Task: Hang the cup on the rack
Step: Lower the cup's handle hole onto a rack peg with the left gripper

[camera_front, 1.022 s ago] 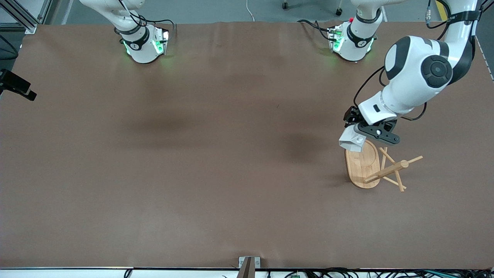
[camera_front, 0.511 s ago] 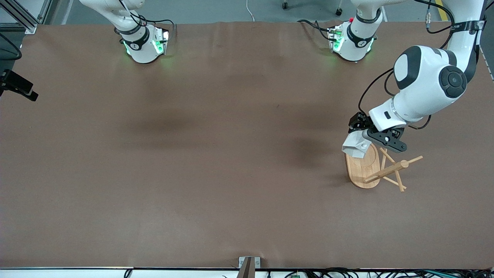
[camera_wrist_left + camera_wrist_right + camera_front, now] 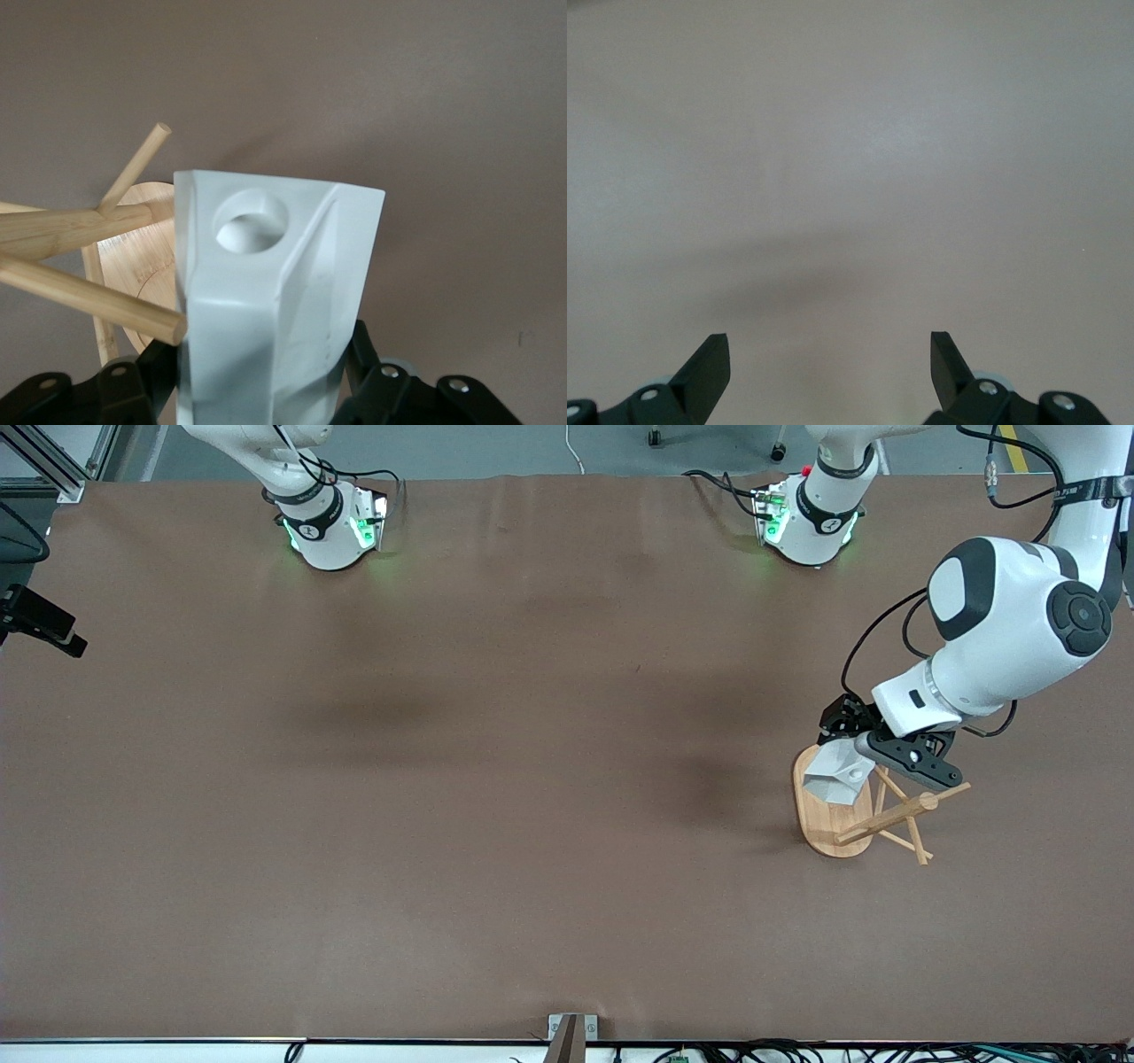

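Observation:
The white faceted cup (image 3: 835, 779) hangs tilted over the rack's oval base (image 3: 826, 825), held in my left gripper (image 3: 873, 751), which is shut on it. In the left wrist view the cup (image 3: 275, 292) fills the middle, the round hole (image 3: 252, 220) of its handle part facing the camera, with black fingers (image 3: 365, 359) pressed to its sides. The tip of one bamboo peg (image 3: 97, 299) lies right beside the cup's edge. The rack (image 3: 889, 815) stands toward the left arm's end of the table. My right gripper (image 3: 830, 365) is open over bare table, nothing between its fingers.
The brown table (image 3: 496, 779) stretches wide between the rack and the right arm's end. Both arm bases (image 3: 328, 527) stand along the edge farthest from the front camera. My black right gripper pokes in at the right arm's end.
My left gripper has carried the cup from beside the rack's base to over it, closer to the post and pegs. The right gripper has not changed.

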